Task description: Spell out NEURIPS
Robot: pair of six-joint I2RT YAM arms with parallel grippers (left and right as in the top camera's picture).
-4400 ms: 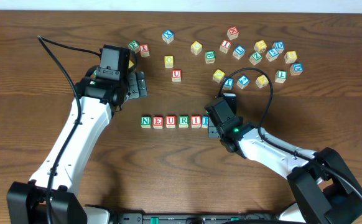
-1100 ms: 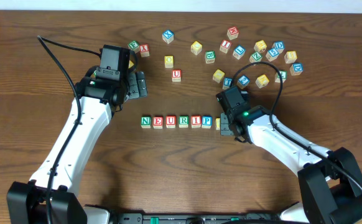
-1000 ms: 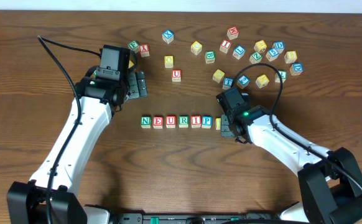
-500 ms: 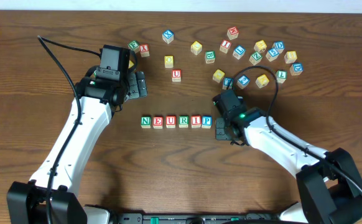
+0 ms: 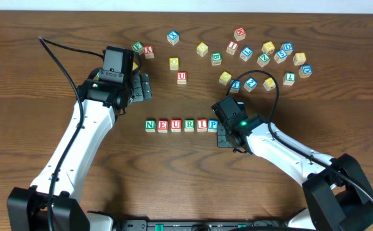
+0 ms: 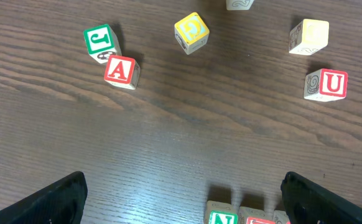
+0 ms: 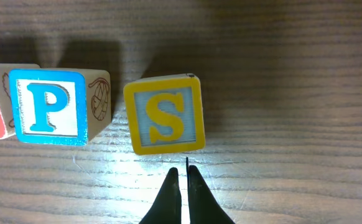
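S block (image 7: 164, 115) just right of P block (image 7: 47, 107), narrow gap | loose blocks (image 5: 268, 47) behind letter row (image 5: 175, 125)

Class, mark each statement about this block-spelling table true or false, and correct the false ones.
1. The S block lies just past the P block, with a small gap between them. True.
2. The right gripper is clamped on the S block. False: its fingers are shut together beside the block, not around it.
3. The left gripper is open. True.
4. The A block stands in the spelled row. False: it lies apart from the row, beside the J block.
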